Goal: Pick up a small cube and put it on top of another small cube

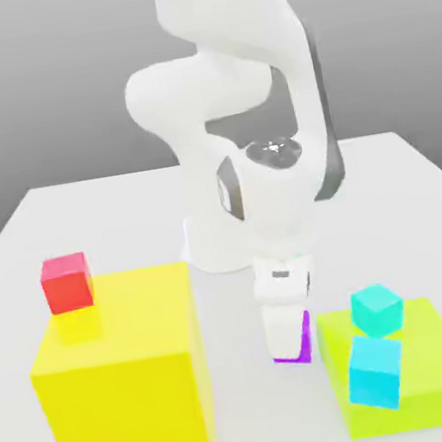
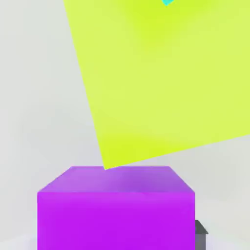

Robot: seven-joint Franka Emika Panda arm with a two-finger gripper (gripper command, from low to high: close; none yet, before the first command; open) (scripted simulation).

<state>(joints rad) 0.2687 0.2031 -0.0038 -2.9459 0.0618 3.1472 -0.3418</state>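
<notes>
Exterior view, left to right. A red cube [image 1: 67,282] sits on the tall yellow block [image 1: 125,381], at its ten o'clock corner. Centre: the white arm descends to the table [image 1: 84,217]; the gripper [image 1: 288,340] is lowered over the small purple cube [image 1: 305,340], which rests flat on the table, square faces upright, no long axis discernible. Whether the fingers clasp it cannot be told. At the cube's three o'clock lies a low lime-yellow slab [image 1: 440,371] carrying two cyan cubes [image 1: 378,308] [image 1: 375,372]. In the hand view the purple cube [image 2: 116,215] lies just beside the slab [image 2: 161,78].
</notes>
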